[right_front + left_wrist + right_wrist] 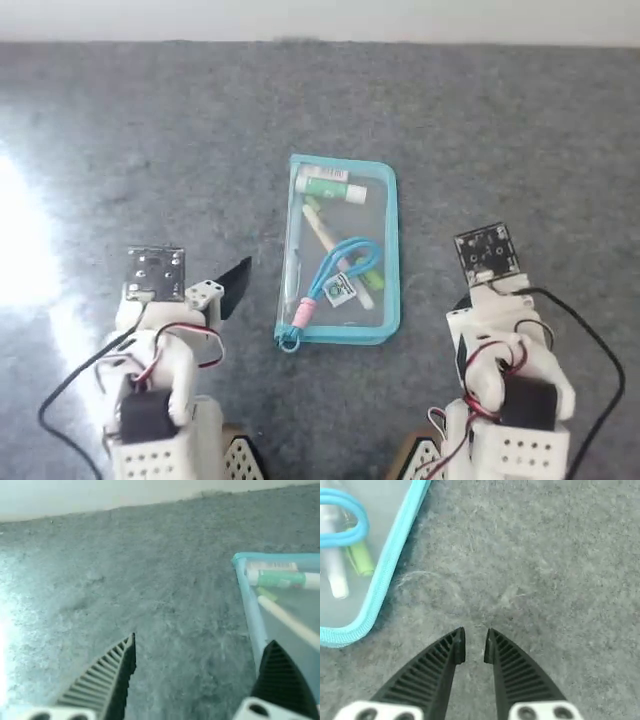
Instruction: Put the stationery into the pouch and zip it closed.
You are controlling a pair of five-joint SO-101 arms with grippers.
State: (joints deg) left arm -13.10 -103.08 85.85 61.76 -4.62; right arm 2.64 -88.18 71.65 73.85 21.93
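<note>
A clear pouch with teal trim (pixel 390 250) lies flat mid-table, stationery showing through it: a green-and-white tube (pixel 330 186) and a white pen (pixel 322 228); its blue cord loop (pixel 345 262) lies on top. A pink zipper pull (pixel 300 315) sits at its near left corner. My left gripper (pixel 202 640) is open just left of the pouch (pixel 250 605), over bare table; one black finger (pixel 235 285) points at the pouch's left edge. My right gripper (pixel 475 632) is shut on nothing, right of the pouch's near corner (pixel 385 580). The right arm (pixel 500 340) stands at the lower right.
Grey felt-like cloth (pixel 480 130) covers the table. A white wall edge (pixel 320 20) runs along the far side. Bright glare falls on the left of the table (pixel 20 230).
</note>
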